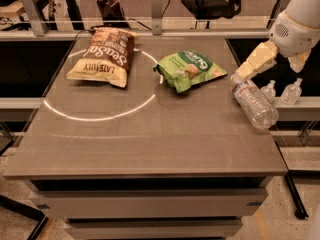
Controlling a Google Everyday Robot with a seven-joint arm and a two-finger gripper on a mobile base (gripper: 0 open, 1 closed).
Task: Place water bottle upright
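Observation:
The water bottle point(256, 104) is clear ribbed plastic and lies on its side at the table's right edge, its neck end pointing up-left. My gripper point(270, 72) hangs from the white arm at the upper right, just above the bottle's neck end. Its jaws stand apart, and nothing is between them. The long cream finger point(254, 62) reaches down to the bottle's neck; I cannot tell whether it touches. The other finger point(300, 61) is off to the right, past the table edge.
A brown snack bag point(102, 56) lies at the back left and a green snack bag point(190, 70) at the back middle. A white circle point(100, 115) is marked on the table point(150, 144). Two small clear nozzle bottles point(291, 91) stand on a ledge to the right.

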